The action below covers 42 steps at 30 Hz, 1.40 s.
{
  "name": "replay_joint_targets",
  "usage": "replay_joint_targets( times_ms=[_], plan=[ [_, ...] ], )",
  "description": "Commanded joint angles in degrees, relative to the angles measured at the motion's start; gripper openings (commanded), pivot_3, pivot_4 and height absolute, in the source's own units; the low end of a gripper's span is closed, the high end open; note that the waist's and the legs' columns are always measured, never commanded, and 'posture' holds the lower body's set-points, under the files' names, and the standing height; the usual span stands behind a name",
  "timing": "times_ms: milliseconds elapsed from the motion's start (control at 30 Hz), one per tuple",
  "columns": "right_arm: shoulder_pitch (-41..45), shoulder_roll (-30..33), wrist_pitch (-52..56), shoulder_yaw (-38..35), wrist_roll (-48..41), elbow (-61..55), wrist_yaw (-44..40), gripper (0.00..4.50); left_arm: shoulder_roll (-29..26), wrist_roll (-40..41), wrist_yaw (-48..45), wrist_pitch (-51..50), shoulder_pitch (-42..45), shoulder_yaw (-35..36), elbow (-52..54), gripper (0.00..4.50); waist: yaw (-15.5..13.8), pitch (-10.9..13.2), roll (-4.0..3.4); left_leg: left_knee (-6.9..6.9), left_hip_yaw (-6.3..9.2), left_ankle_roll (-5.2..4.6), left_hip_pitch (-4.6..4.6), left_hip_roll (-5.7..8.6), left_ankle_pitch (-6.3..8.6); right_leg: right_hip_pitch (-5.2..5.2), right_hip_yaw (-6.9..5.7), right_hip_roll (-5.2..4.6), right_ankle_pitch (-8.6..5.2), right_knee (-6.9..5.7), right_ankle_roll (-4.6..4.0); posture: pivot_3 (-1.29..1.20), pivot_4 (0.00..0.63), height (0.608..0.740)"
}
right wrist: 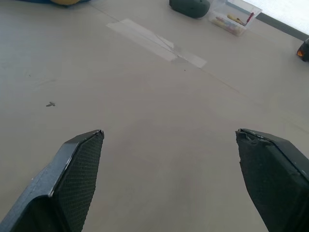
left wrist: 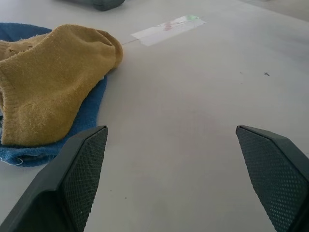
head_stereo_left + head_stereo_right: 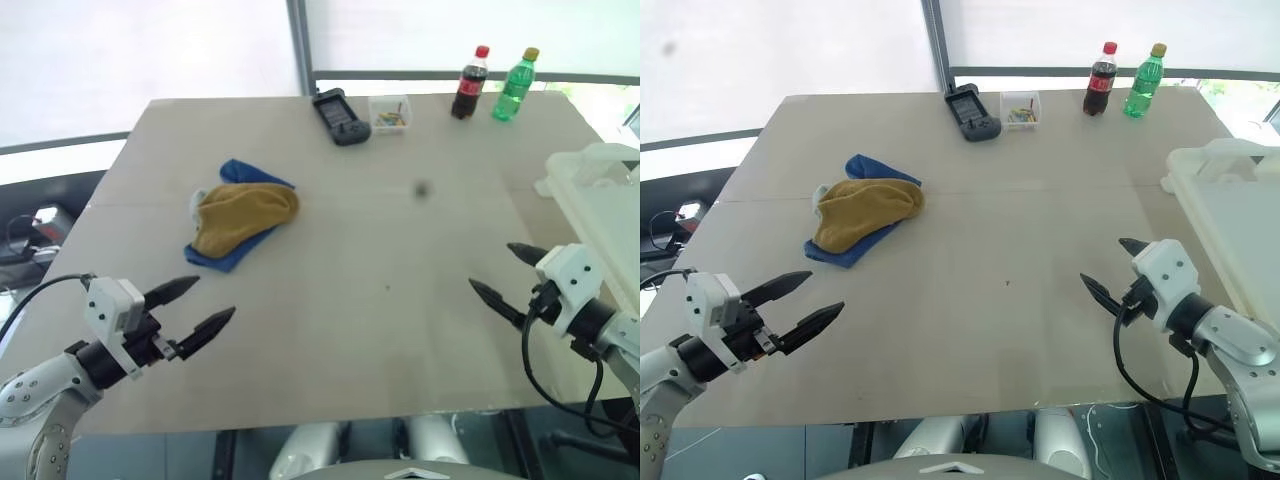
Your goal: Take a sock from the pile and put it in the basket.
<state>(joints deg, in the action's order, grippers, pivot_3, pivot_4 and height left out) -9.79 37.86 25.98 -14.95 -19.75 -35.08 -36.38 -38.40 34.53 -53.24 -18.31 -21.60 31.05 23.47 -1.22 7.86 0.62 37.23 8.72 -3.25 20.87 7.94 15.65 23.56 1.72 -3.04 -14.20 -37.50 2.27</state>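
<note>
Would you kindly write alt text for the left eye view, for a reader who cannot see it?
A small pile of socks, mustard-yellow on blue, lies on a beige table, with the open left gripper and open right gripper hovering empty nearer the camera. A white basket sits at the right edge; two bottles stand at the far side.

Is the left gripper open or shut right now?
Open. The left gripper has its two black fingers spread wide over bare table, nothing between them, short of the pile.
</note>
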Motion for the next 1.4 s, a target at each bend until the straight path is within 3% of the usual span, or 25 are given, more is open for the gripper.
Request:
replay_joint_targets(
  times_ms=[33, 400, 633, 900, 1167, 1400],
  plan=[
    [0.68, 0.31, -0.19, -0.74, -0.83, -2.33, 0.18, 4.49, 0.19, 0.55, 1.20, 0.27, 0.80, -0.33, 2.12, 4.50, 0.00, 0.00, 0.00, 0.00, 0.00, 0.00, 0.00, 0.00, 0.00, 0.00, 0.00, 0.00, 0.00, 0.00, 0.00, 0.00, 0.150, 0.740],
    [3.28, -0.36, -0.23, 2.54, -0.30, -1.19, 0.89, 4.49, 3.20, 0.95, 10.42, -3.60, 5.88, -3.79, 4.97, 4.50, 0.04, 0.03, 0.00, -0.03, -0.02, 0.05, 0.01, -0.03, 0.05, 0.00, 0.04, 0.05, 0.00, 0.04, 0.00, 0.00, 0.150, 0.740],
    [6.62, -1.60, -1.64, 5.80, 0.52, -0.80, 1.14, 4.49, 4.70, -1.49, 26.51, -12.95, 12.62, -4.09, 4.27, 4.50, 0.01, 0.04, 0.03, -0.02, -0.01, 0.07, 0.00, -0.06, 0.05, 0.01, 0.03, 0.09, 0.00, -0.01, 0.01, 0.00, 0.150, 0.740],
    [13.76, -4.24, -0.70, 11.68, -0.59, -0.32, 0.66, 4.49, 4.88, -9.81, 41.55, -19.35, 25.35, -5.18, -6.69, 4.50, 0.08, 0.06, 0.07, 0.00, -0.03, 0.10, -0.03, -0.06, 0.06, 0.04, 0.07, 0.13, 0.01, -0.06, 0.01, 0.00, 0.150, 0.740],
    [15.67, -6.15, -2.10, 14.63, 1.75, 0.98, 1.71, 4.49, 8.86, -14.44, 43.58, -17.87, 35.95, -11.76, -15.99, 4.50, -0.84, 0.08, 0.11, 0.03, -0.02, 0.11, 0.00, -0.05, 0.07, 0.09, 0.05, 0.13, 0.02, -0.04, 0.01, 0.00, 0.150, 0.740],
    [15.71, -6.65, -2.35, 15.57, 3.20, 1.09, 2.53, 4.50, 10.07, -15.14, 42.00, -17.65, 37.50, -12.98, -19.49, 1.23, -0.56, 0.08, 0.12, 0.03, -0.14, 0.08, 0.00, -0.08, 0.05, 0.15, 0.22, 0.20, 0.02, -0.12, 0.01, 0.00, 0.150, 0.740]
  ],
)
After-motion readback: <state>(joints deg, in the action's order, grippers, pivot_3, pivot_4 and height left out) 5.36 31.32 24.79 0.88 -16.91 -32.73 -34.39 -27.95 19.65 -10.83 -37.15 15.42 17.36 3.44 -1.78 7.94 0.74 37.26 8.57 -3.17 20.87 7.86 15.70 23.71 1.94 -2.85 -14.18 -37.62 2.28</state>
